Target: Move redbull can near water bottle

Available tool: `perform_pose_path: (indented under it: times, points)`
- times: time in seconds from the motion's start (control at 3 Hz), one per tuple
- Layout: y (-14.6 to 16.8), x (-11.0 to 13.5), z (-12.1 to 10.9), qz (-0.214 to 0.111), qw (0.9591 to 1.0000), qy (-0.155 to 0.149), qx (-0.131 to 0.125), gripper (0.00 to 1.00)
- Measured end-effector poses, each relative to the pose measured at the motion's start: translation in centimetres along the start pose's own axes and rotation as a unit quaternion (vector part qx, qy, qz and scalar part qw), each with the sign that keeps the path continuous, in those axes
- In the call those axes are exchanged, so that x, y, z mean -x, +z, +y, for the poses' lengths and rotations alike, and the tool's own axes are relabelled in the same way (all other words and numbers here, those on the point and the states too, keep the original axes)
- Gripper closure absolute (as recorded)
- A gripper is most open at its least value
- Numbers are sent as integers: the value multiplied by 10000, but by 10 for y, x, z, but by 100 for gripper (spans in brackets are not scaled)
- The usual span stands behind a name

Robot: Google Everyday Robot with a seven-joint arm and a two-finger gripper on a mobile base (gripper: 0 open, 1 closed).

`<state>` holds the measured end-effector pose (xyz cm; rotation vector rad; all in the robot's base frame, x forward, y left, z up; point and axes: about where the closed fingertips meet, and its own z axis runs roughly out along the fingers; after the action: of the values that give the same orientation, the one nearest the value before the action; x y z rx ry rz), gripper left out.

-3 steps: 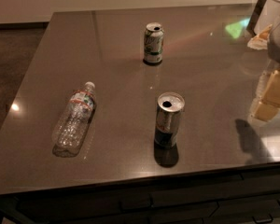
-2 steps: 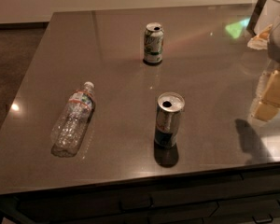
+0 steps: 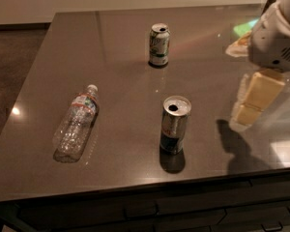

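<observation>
The redbull can (image 3: 174,124), slim and silver with a dark blue lower band, stands upright near the front middle of the dark table (image 3: 121,66). The water bottle (image 3: 77,123), clear and crinkled with a white cap and red-and-white label, lies on its side at the left, cap pointing away. My gripper (image 3: 257,100) hangs at the right edge of the view, above the table and to the right of the redbull can, with pale yellow fingers (image 3: 263,89). It holds nothing that I can see.
A shorter green-and-white patterned can (image 3: 159,44) stands upright at the back middle. The white arm housing (image 3: 278,37) fills the upper right. The table's front edge runs just below the redbull can, with dark drawers (image 3: 183,211) beneath.
</observation>
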<state>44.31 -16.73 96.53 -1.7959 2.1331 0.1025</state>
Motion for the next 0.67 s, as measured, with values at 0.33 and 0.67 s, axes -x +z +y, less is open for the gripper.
perform_pose_path:
  times: [0.33, 0.67]
  points:
    - [24, 31, 19, -498, 9979, -228, 355, 0]
    - [45, 51, 38, -835, 9936, -423, 635, 0]
